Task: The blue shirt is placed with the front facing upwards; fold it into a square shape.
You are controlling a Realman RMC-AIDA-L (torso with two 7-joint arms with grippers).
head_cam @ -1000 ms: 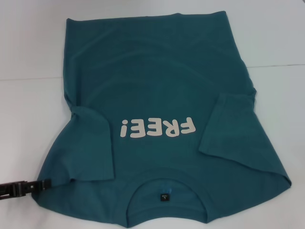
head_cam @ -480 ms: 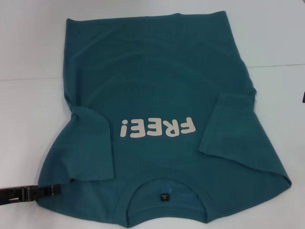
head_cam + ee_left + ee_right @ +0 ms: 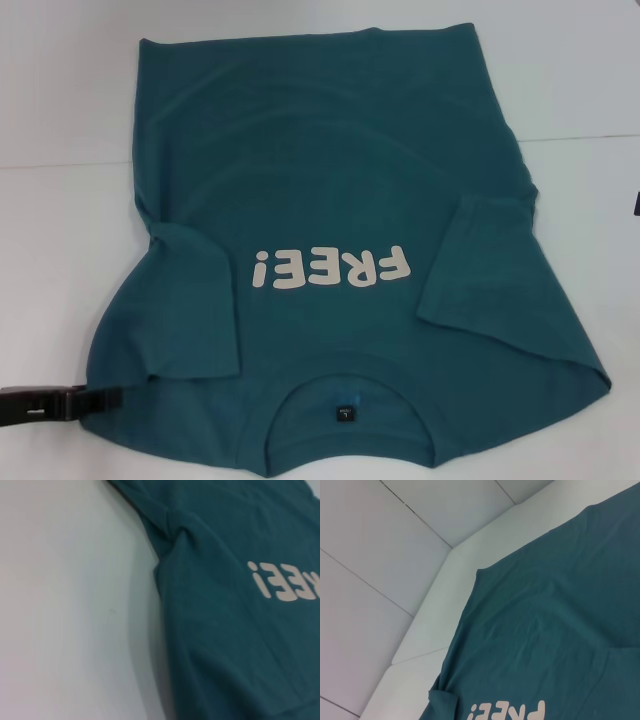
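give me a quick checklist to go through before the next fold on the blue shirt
1. Front up: ok. The FREE! print shows on the blue shirt.
2. Sleeves folded in: ok. The left sleeve and right sleeve both lie over the body.
3. Left end effector at the shirt: ok. It sits at the near left shoulder edge, low on the white table.
4. Left end effector's grip on cloth: cannot tell.
5. Right end effector in place: not ok. Only a dark sliver shows at the right edge.
6. Hem flat: ok.
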